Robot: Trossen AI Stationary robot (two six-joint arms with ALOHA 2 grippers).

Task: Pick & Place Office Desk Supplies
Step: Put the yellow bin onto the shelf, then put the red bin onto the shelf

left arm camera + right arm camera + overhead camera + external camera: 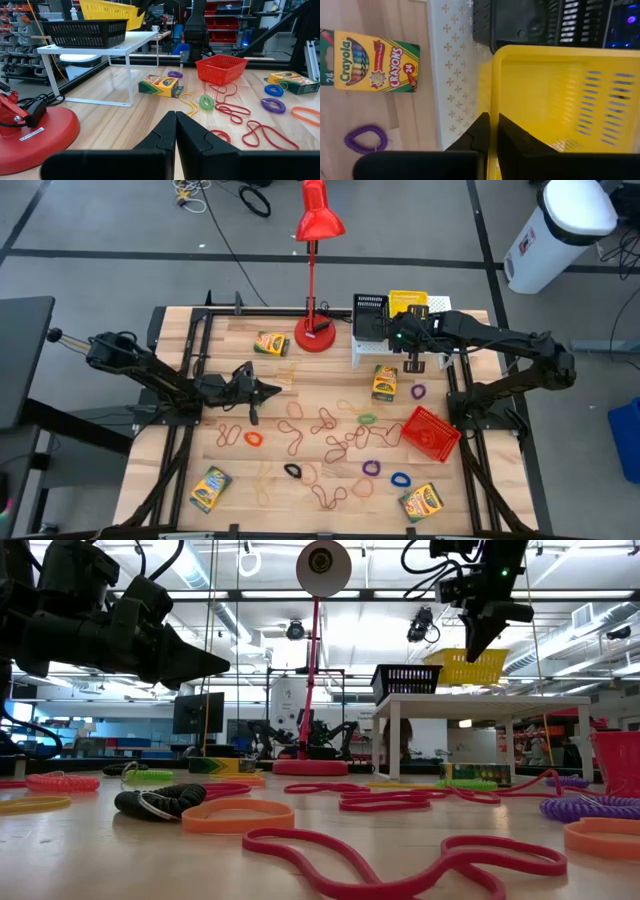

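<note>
My right gripper (pixel 492 131) is shut on the yellow mesh bin (pixel 555 95) over the white shelf (pixel 455 75) at the table's far right. The bin shows slightly tilted in the low view (pixel 465 667). A black bin (pixel 370 315) stands on the shelf beside it. The red bin (pixel 432 430) sits on the table at the right. My left gripper (pixel 272 389) hangs shut and level over the left middle, holding nothing. Coloured rubber bands (pixel 322 430) lie scattered mid-table. Crayon boxes lie flat on the table (pixel 271 343), (pixel 385 381), (pixel 210 488), (pixel 422 502). My right gripper pinches the yellow bin's rim (pixel 492 102) on its near short side between the two fingers. The fingers slant down from the table's right, along that wall. The bin sits a little tilted; whether its bottom rests on the shelf I cannot tell.
A tall red desk lamp stands on its round base (pixel 318 338) at the far middle, left of the shelf. A purple coil (pixel 418 392) lies near the crayon box in front of the shelf. Dark frame rails run along both table sides.
</note>
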